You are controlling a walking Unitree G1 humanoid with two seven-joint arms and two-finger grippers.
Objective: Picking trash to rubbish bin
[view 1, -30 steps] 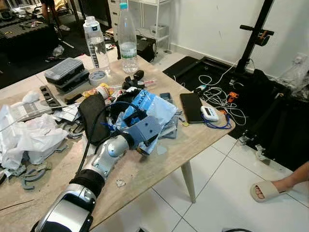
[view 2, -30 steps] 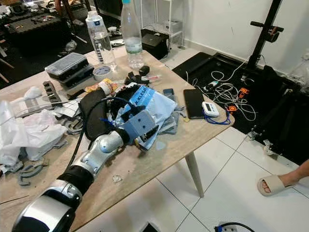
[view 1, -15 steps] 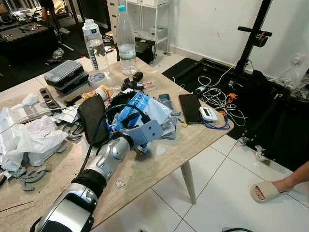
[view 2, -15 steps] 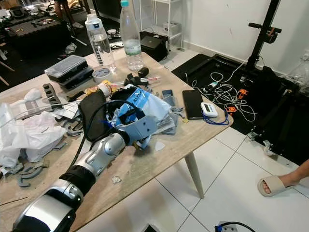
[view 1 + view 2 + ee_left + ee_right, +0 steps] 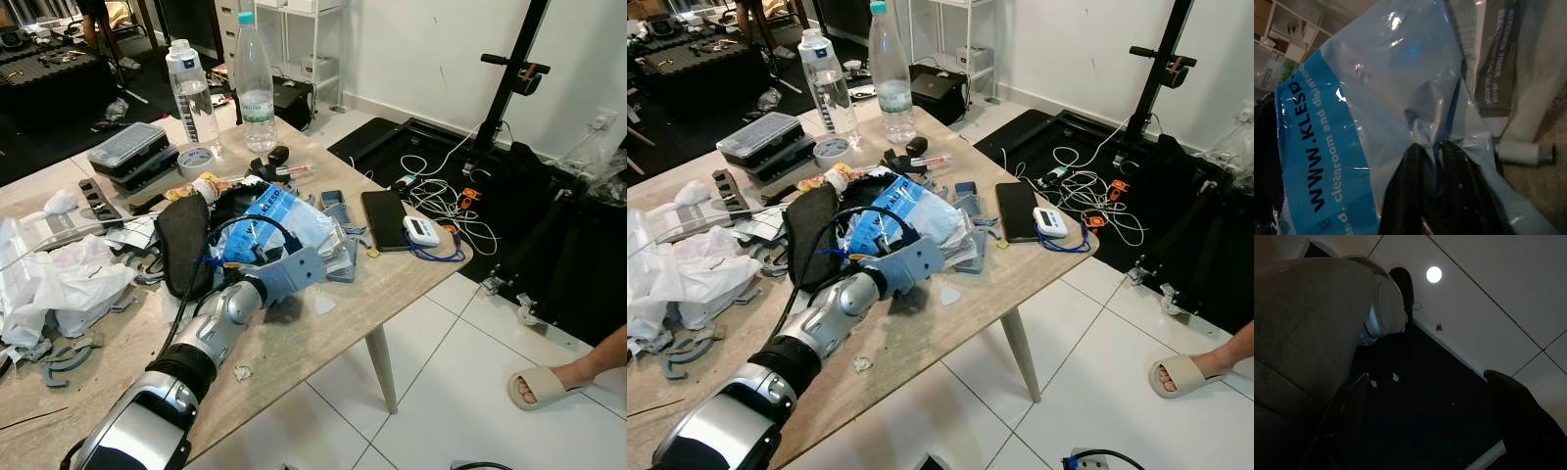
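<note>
Between its two black fingers the left gripper (image 5: 1436, 161) is pinching the crinkled blue-and-clear plastic bag (image 5: 265, 220); grasping seems underway, lifting clear comes next.

a cluttered wooden table (image 5: 294, 343) carries two water bottles (image 5: 255, 83), a black phone (image 5: 384, 217) and crumpled white plastic (image 5: 59, 284).

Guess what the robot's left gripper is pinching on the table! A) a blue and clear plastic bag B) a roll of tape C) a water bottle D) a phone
A: the left gripper has its black fingers closed on a fold of the blue and clear plastic bag lying on the table.
</note>
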